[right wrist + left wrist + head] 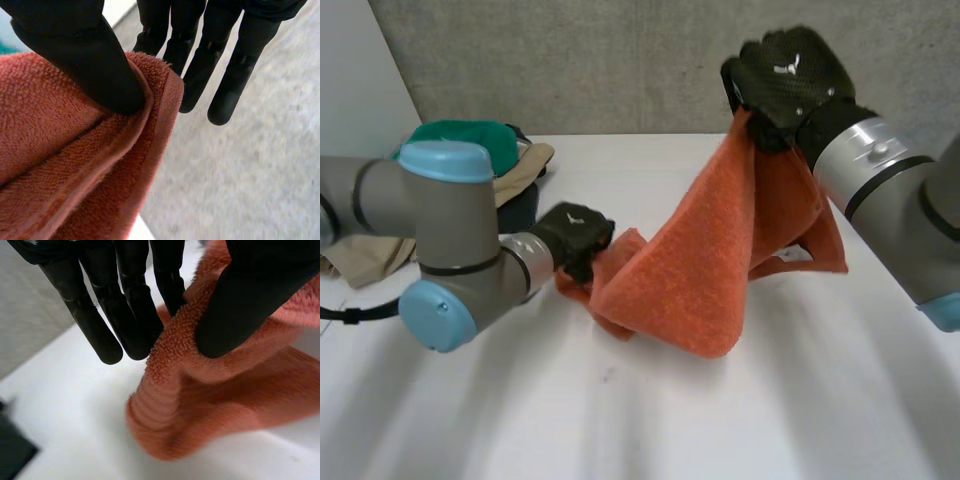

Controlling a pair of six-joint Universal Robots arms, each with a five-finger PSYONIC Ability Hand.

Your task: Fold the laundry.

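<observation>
pinching orange towel high with right hand, thumb against fingers; clamping its low end, possibly a corner, with left hand; half hiding clothes pile behind left arm.

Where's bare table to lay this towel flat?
Free: the near table in front of the towel, and the far strip between towel and wall. Crowded: far left, where the clothes pile sits behind the left arm.
</observation>
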